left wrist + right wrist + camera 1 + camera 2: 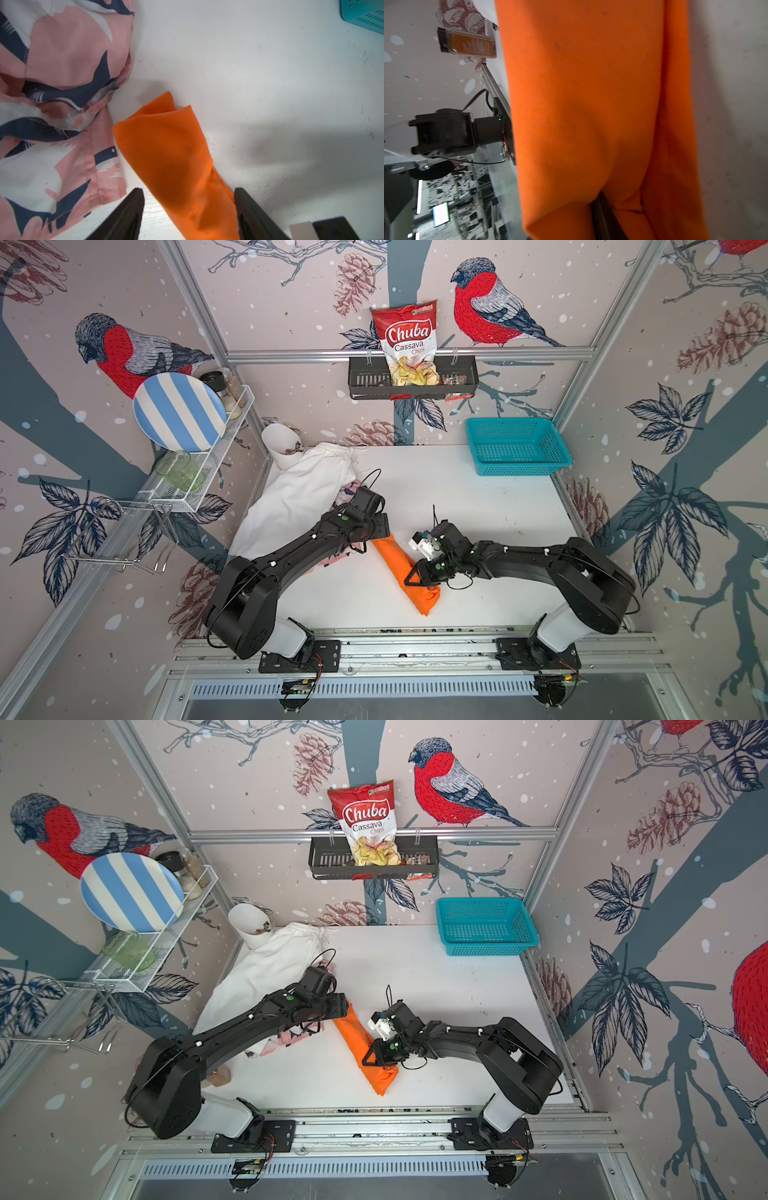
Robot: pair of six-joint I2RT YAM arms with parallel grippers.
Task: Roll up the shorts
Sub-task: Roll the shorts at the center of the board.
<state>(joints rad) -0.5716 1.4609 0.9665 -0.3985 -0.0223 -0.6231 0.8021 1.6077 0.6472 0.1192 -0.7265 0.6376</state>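
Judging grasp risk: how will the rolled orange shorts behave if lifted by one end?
Probably floppy: the orange shorts drape in soft folds over a finger of the right pincer. Likely light, being thin creased cloth. The roll's end gapes open in the left wrist view, so it may well unroll or sag.

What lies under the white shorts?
Pink patterned shorts peek out beneath the white shorts near the left arm; the rest is covered by cloth and arm.
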